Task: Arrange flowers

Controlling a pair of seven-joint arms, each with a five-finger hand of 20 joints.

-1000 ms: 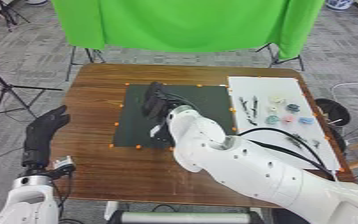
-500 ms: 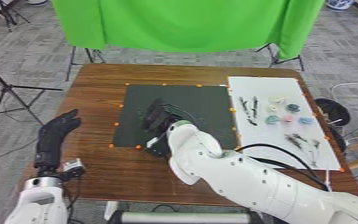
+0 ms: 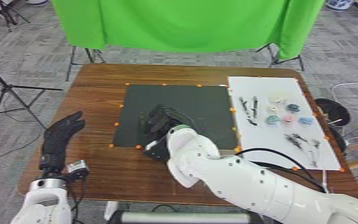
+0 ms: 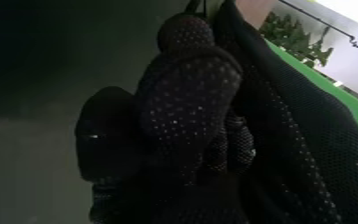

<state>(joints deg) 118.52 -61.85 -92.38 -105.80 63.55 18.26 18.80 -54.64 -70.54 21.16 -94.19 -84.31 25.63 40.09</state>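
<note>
Right hand drawn back over the mat, thin stem in its grasp

Since the earlier frames our right hand (image 3: 161, 120) has come nearer to us across the dark mat (image 3: 144, 97), and our left hand (image 3: 60, 136) has shifted a little inward over the table (image 3: 95, 120). We judge the step in hand to be laying a stem into the arrangement on the mat. The next move, as we see it, calls for settling the fingers low, choosing the angle and letting go gently so the stem does not roll or drag.

Our right fingers are curled and seem to be grasping a thin dark stem (image 4: 193, 6), its end poking out just past the thumb tip. We cannot tell from these views whether its far end touches the mat below the fingers.

To the right of those fingers, well apart from them, lies the white sheet (image 3: 250, 86). On its side nearest the fingers are dark branches (image 3: 254, 105). Beyond the branches sit the loose flower heads: a pale yellow flower (image 3: 275, 100), a dark blue flower (image 3: 293, 107), a teal flower, a pink flower (image 3: 288, 119) and a light blue flower (image 3: 305, 120). Grey sprigs (image 3: 314, 150) lie nearer to us than the flowers. Our left fingers are relaxed and released, well to the left of the mat.
</note>
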